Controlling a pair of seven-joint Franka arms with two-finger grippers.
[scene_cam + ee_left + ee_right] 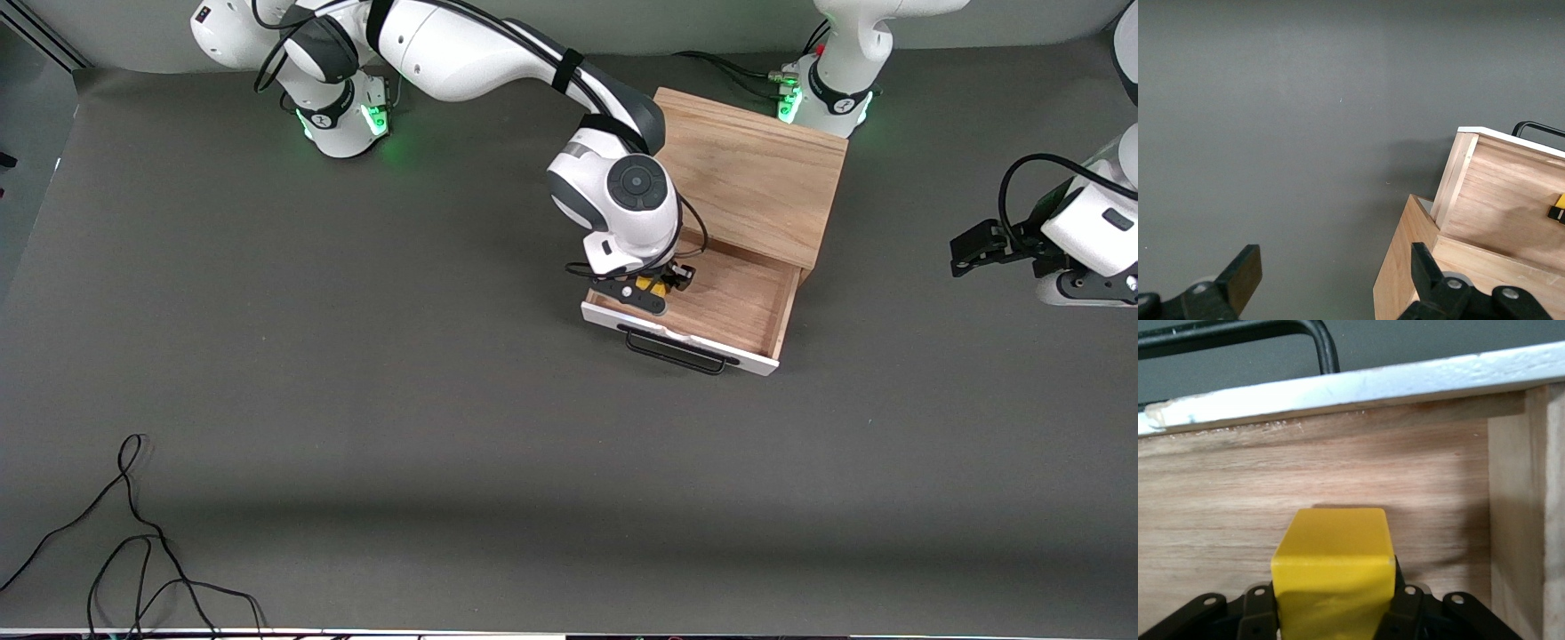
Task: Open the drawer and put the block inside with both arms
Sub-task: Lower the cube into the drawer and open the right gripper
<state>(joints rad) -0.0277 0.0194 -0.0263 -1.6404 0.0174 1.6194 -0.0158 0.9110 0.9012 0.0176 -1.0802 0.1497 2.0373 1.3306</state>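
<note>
The drawer (742, 307) stands pulled out of the light-wood box (756, 173), its white front panel and black bar handle (676, 351) toward the front camera. My right gripper (653, 286) reaches down into the drawer and is shut on the yellow block (646, 285). In the right wrist view the block (1335, 567) sits between the fingers of the right gripper (1335, 607), low over the drawer floor (1238, 493), close to the front panel (1371, 383). My left gripper (969, 253) waits open beside the box at the left arm's end; in its own view the left gripper (1335, 263) holds nothing.
Black cables (133, 533) lie on the grey table near the front camera at the right arm's end. The left wrist view shows the box corner (1405, 267), the drawer's side wall (1458, 173) and a sliver of the block (1558, 207).
</note>
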